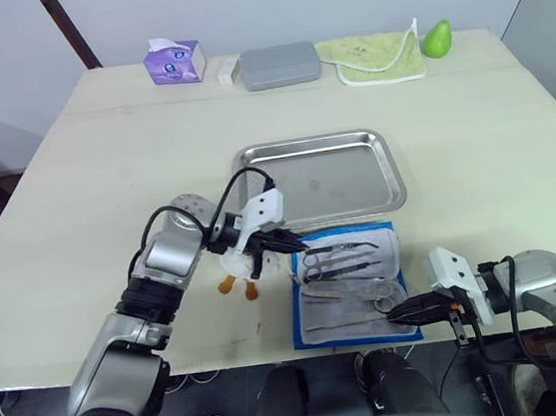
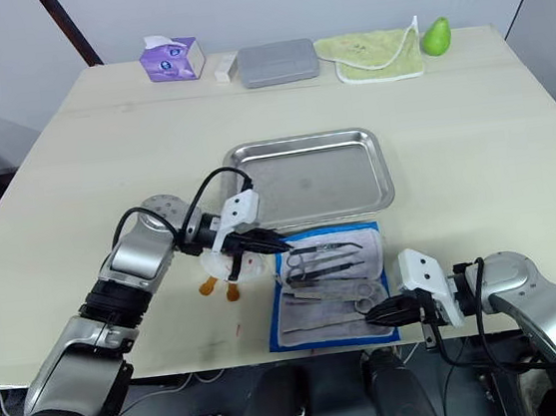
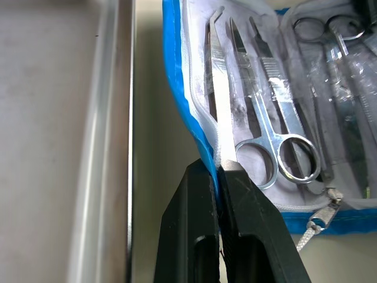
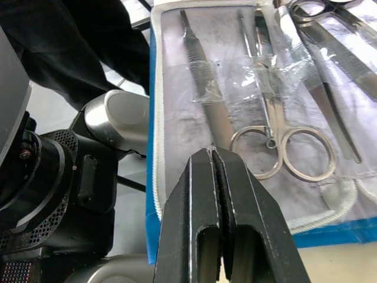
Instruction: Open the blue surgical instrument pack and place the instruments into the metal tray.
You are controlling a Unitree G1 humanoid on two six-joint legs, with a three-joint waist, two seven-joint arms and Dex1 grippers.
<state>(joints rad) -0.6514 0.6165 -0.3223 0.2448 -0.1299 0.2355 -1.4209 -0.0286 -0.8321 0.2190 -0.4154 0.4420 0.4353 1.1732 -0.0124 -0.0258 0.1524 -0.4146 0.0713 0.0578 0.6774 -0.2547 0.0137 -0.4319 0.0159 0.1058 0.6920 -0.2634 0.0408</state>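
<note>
The blue surgical instrument pack (image 1: 347, 305) lies open near the table's front edge, its pale grey inside up. Several instruments lie in it: ring-handled scissors (image 3: 265, 135), a forceps (image 4: 277, 127) and a slim flat tool (image 4: 203, 82). My left gripper (image 1: 292, 246) is at the pack's far left corner, shut on the pack's blue fabric edge beside slim silver tweezers (image 3: 219, 100). At the pack's near right corner my right gripper (image 1: 400, 311) is shut, its tips (image 4: 213, 152) over the lining; nothing shows between them. The metal tray (image 1: 391, 170) sits empty just beyond the pack.
A small white toy with orange feet (image 1: 237, 273) lies under my left wrist. Along the far edge stand a purple tissue box (image 1: 174, 61), a small white object (image 1: 228, 70), a grey box (image 1: 280, 64), a green cloth (image 1: 376, 56) and a green pear (image 1: 437, 39).
</note>
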